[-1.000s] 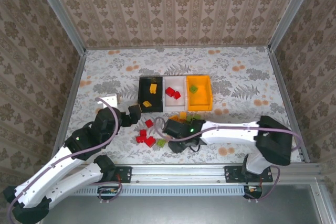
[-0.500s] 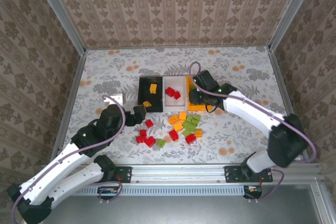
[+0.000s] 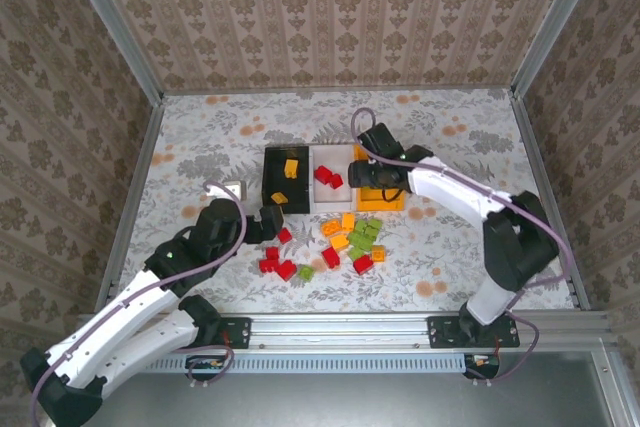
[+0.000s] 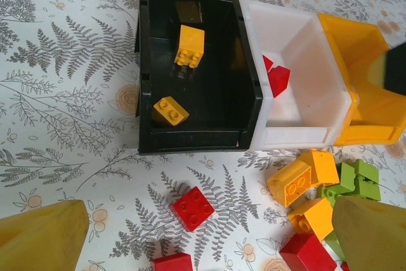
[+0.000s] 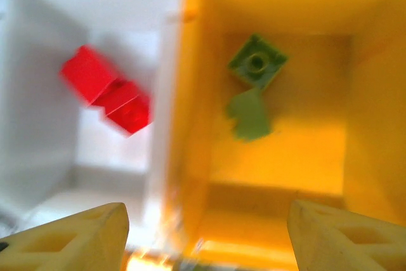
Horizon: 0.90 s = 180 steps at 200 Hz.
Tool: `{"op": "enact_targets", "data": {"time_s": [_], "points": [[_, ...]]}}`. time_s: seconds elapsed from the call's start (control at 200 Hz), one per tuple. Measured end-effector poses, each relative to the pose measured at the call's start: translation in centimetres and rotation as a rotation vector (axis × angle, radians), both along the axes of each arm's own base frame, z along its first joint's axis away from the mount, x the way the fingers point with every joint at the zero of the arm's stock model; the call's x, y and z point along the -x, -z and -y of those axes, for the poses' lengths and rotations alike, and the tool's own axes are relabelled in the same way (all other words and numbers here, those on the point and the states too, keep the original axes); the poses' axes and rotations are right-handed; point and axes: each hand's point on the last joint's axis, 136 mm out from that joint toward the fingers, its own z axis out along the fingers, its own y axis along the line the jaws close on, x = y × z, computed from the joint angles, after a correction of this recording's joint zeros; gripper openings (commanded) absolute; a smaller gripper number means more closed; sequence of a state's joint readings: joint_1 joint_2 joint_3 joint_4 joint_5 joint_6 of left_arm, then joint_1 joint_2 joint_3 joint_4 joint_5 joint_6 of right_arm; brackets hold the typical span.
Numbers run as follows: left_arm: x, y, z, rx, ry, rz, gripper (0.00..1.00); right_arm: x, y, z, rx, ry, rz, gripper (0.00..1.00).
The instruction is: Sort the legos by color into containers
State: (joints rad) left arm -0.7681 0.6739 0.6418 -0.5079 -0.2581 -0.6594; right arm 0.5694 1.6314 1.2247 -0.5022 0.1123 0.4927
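Three containers stand side by side mid-table: black (image 3: pixel 283 179), white (image 3: pixel 332 179) and orange-yellow (image 3: pixel 385 187). My right gripper (image 3: pixel 366 173) hovers open over the orange-yellow bin (image 5: pixel 285 157). Inside that bin lie a green lego (image 5: pixel 257 61) and a second, blurred green one (image 5: pixel 248 115). Red legos (image 5: pixel 108 90) lie in the white bin. Two orange legos (image 4: pixel 190 46) sit in the black bin (image 4: pixel 146 61). My left gripper (image 3: pixel 270 224) is open well above the table, with a loose red lego (image 4: pixel 192 207) between and ahead of its fingers. A mixed pile of legos (image 3: pixel 352 239) lies in front of the bins.
More red legos (image 3: pixel 275 265) lie near the left gripper. Metal rails (image 3: pixel 140 177) and patterned walls bound the floral table. There is free room behind the bins and on the right side (image 3: pixel 470 217).
My right gripper left the pile, travelled to the orange-yellow bin and opened, letting go of a green lego into it. My left gripper crept right, towards the loose red legos.
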Motion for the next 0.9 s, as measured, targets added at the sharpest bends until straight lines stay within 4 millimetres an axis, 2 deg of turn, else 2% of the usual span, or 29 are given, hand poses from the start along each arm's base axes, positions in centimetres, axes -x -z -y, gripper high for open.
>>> {"op": "enact_targets", "data": {"time_s": [0.1,0.18,0.27,0.41,0.54,0.9], "points": [[0.0,-0.2,-0.2,0.006,-0.007,0.007,1.0,4.0,-2.0,-2.9,-0.036,-0.125,0.033,0.7],[0.0,-0.7,-0.4,0.021,-0.012,0.022,1.0,7.3,-2.2,-5.5,-0.052,-0.237,0.029,0.7],[0.1,-1.2,-0.7,0.037,-0.017,0.04,1.0,11.0,-0.5,-8.0,-0.043,-0.357,-0.024,0.7],[0.4,-1.4,-1.0,0.044,-0.018,0.048,1.0,15.3,3.1,-9.9,0.021,-0.473,-0.118,0.69],[0.6,-1.3,-1.3,0.044,-0.022,0.047,1.0,17.0,5.6,-10.1,0.075,-0.507,-0.174,0.65],[0.7,-0.7,-1.8,0.032,-0.033,0.038,1.0,17.3,9.2,-9.6,0.143,-0.49,-0.25,0.58]]}}
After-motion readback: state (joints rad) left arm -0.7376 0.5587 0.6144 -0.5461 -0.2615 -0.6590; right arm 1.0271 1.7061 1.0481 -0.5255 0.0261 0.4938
